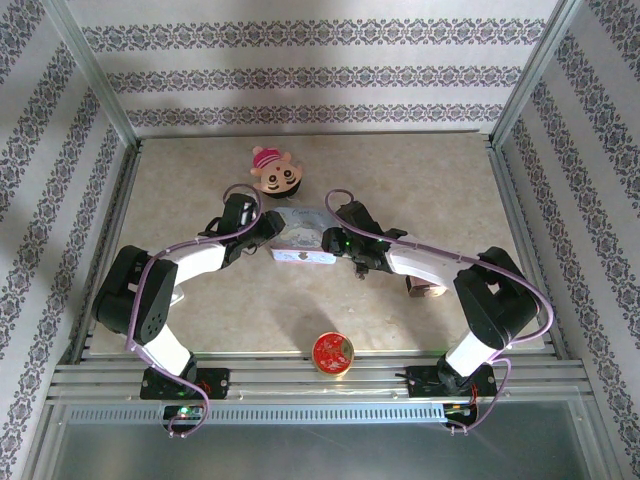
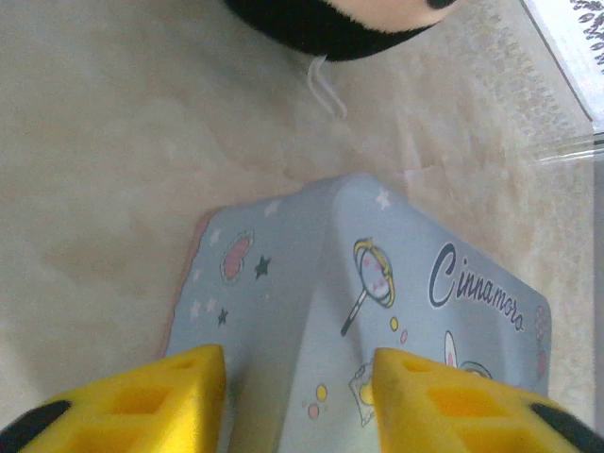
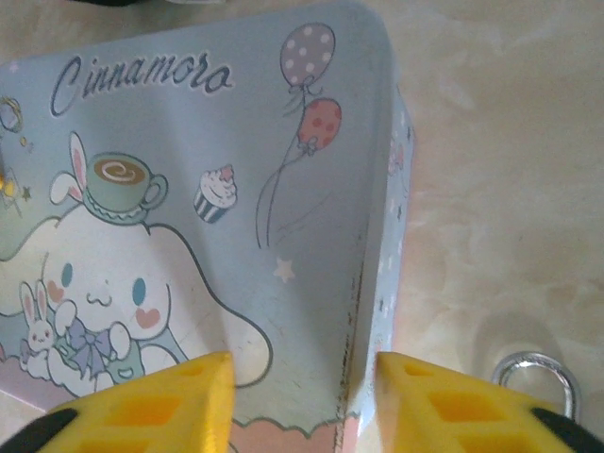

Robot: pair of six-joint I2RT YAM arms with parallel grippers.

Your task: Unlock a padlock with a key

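padlock lies just beside right hand.

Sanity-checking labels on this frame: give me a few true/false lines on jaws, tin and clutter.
1. Both arms' jaws stand open, straddling the tin. True.
2. The plush lies on the far side of the tin from the arm bases. True.
3. The red disc sits on top of the tin. False: it rests at the near edge of the table, between the bases.
4. The right jaws grip the padlock. False: its shackle lies on the table beside the tin, outside the open jaws.
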